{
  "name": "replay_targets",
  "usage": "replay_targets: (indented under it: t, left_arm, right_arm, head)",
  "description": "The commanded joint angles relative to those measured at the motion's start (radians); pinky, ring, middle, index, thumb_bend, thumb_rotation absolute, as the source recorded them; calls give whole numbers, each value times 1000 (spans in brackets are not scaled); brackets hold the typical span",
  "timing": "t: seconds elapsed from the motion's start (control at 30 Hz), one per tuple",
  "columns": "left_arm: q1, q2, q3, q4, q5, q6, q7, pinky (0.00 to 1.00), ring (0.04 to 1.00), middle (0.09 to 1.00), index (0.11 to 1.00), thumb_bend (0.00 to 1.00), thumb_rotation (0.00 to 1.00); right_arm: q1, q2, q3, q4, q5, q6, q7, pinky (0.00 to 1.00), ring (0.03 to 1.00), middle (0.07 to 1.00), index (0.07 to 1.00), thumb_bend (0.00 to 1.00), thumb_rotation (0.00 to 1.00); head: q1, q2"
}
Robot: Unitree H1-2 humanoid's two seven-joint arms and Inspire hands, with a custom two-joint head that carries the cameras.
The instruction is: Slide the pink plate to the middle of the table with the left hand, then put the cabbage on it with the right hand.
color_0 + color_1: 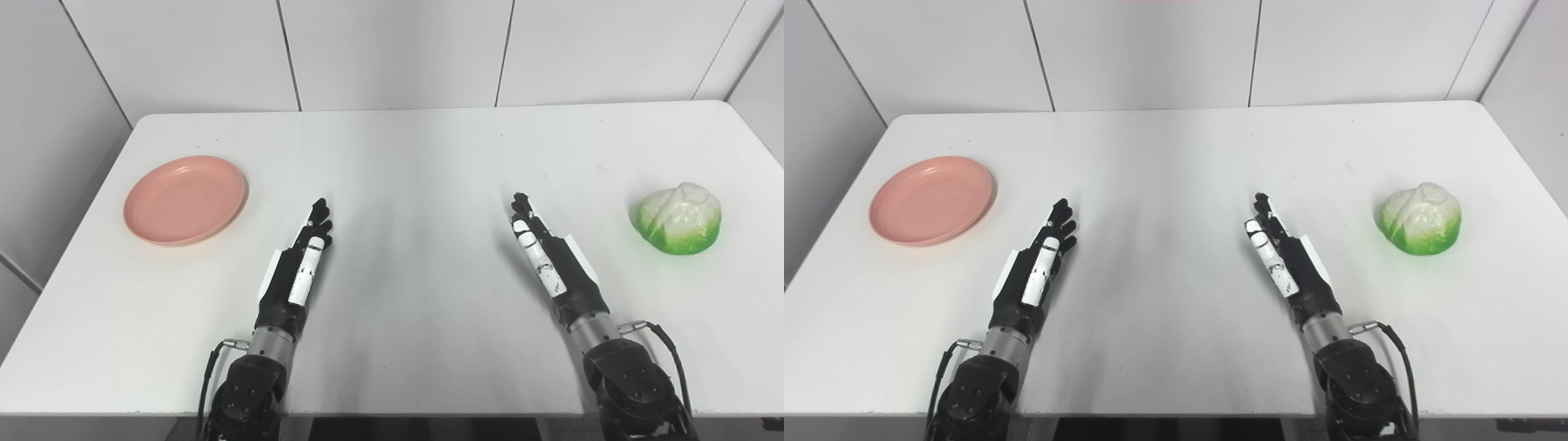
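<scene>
Fingers of the left hand (298, 266) are held straight and close together, nothing gripped. The same is seen on the right hand (549, 260): fingers extended, together, empty. Both hands are stretched over the near middle of the white table (416, 153). The pink plate (185, 199) is placed far left, the cabbage (678, 218) far right, both well apart from the hands.

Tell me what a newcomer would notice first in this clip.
Two spots of colour on the white table: a pink plate, bare, at the far left, and a green-and-white cabbage at the far right. Between them the left hand and right hand are stretched out flat, holding nothing.
</scene>
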Motion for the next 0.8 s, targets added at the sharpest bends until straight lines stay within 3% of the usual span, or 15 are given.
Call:
replay_targets:
  t: [0.0, 0.77]
  left_arm:
    - [-3, 1, -9, 6, 2, 12, -8, 960, 980, 994, 989, 295, 1000]
    - [-1, 4, -12, 4, 6, 11, -7, 957, 978, 994, 988, 298, 1000]
  right_arm:
    - [-2, -3, 7, -4, 7, 28, 16, 1000, 986, 989, 992, 174, 1000]
    - [-2, -5, 7, -6, 7, 30, 20, 999, 984, 987, 991, 177, 1000]
  head:
    - [1, 1]
    - [2, 5]
